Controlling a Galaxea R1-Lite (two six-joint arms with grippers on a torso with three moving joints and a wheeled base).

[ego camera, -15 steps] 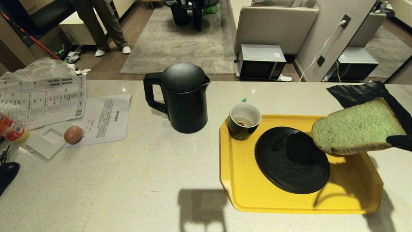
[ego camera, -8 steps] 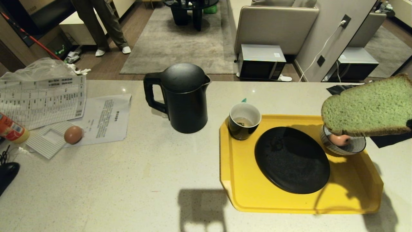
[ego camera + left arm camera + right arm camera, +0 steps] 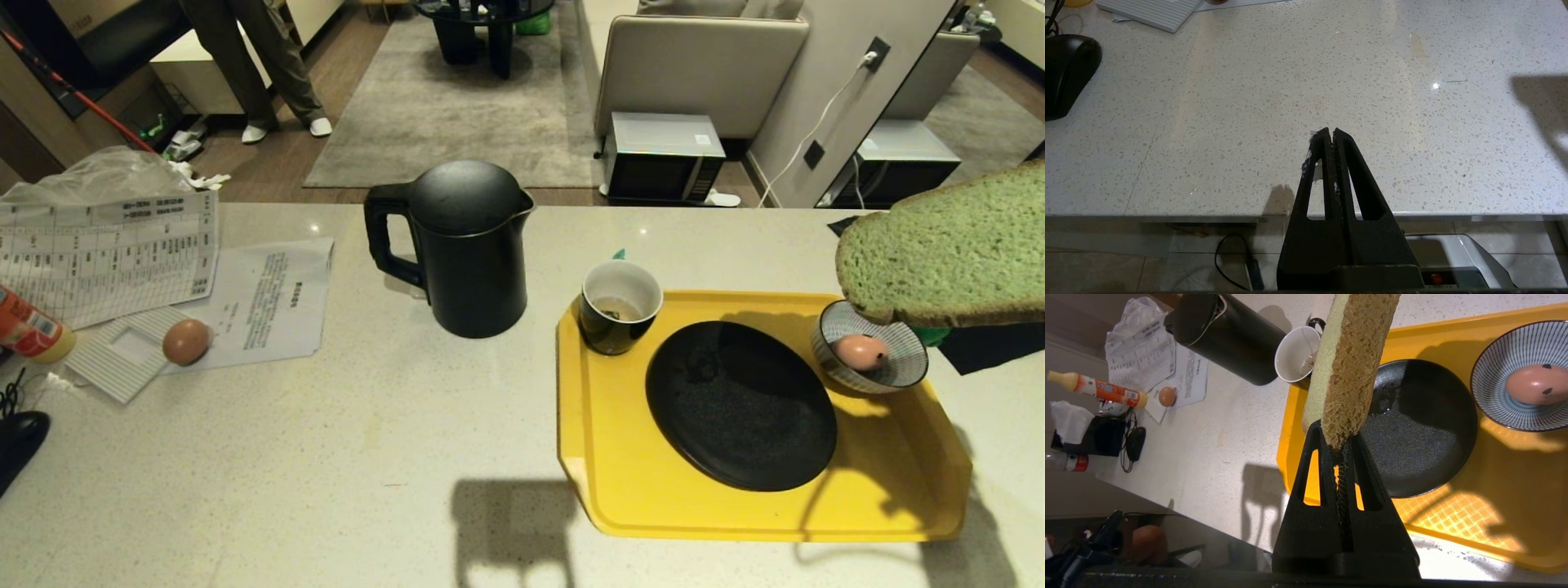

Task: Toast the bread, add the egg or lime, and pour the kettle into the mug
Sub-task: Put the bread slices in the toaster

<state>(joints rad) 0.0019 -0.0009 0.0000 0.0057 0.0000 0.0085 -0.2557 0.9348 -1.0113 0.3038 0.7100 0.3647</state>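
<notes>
Both grippers are matte black plastic: the left gripper (image 3: 1329,132) and right gripper (image 3: 1340,451) have tapered fingers with triangular cutouts and ridged inner faces.

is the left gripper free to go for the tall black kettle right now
Probably yes: the left gripper is shut and empty over bare counter, and the tall matte black kettle stands alone, its loop handle facing the robot's left.

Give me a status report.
Right pincer shut on pale green bread slice, held above yellow tray. Left pincer shut, idle. Nothing blocking.
</notes>
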